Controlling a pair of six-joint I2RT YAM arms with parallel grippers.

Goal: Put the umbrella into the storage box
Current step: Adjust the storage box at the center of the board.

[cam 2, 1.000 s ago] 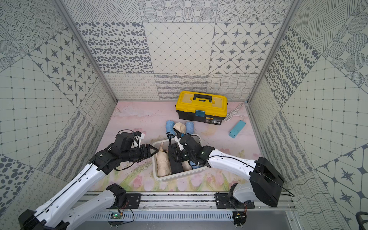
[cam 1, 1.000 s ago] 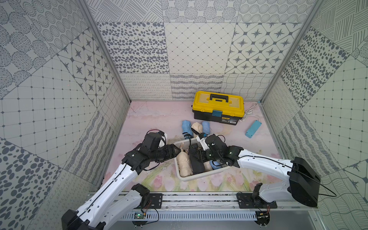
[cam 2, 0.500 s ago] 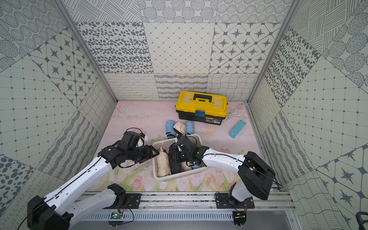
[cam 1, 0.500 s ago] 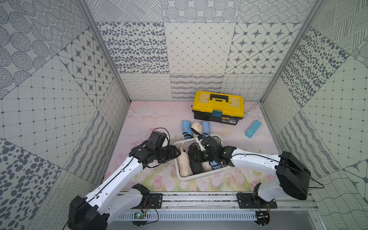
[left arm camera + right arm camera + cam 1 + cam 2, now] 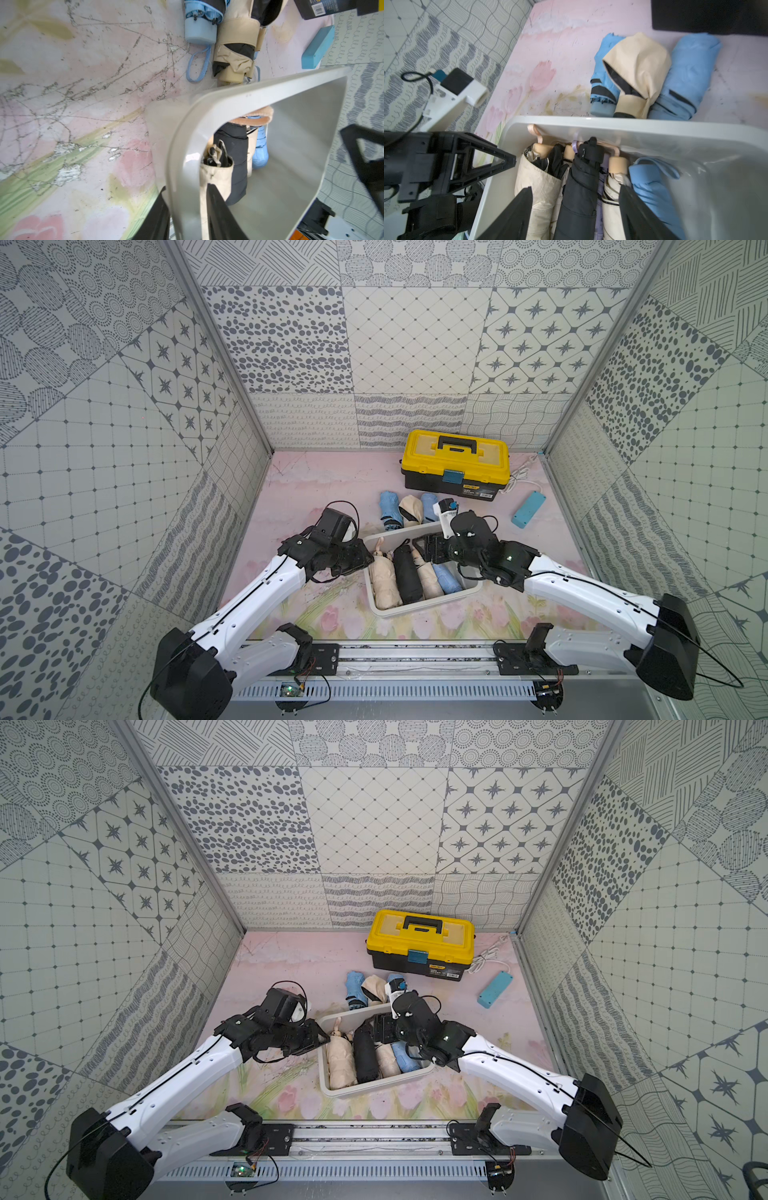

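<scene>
The left arm (image 5: 257, 593) and right arm (image 5: 582, 593) were white tubes with chunky black joints and thin black cables (image 5: 344, 502), the left gripper (image 5: 187, 214) and right gripper (image 5: 576, 188) ending in black wedge fingers (image 5: 517, 214).

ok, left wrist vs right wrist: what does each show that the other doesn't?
Left wrist only: the turquoise rectangular block, and the left gripper clamped across the wall of the white plastic storage box. Right wrist only: the right gripper open over the black folded umbrella, and the left arm's white camera housing. Both: that box, the black umbrella inside, the beige folded umbrella outside on the pink floral mat.
</scene>
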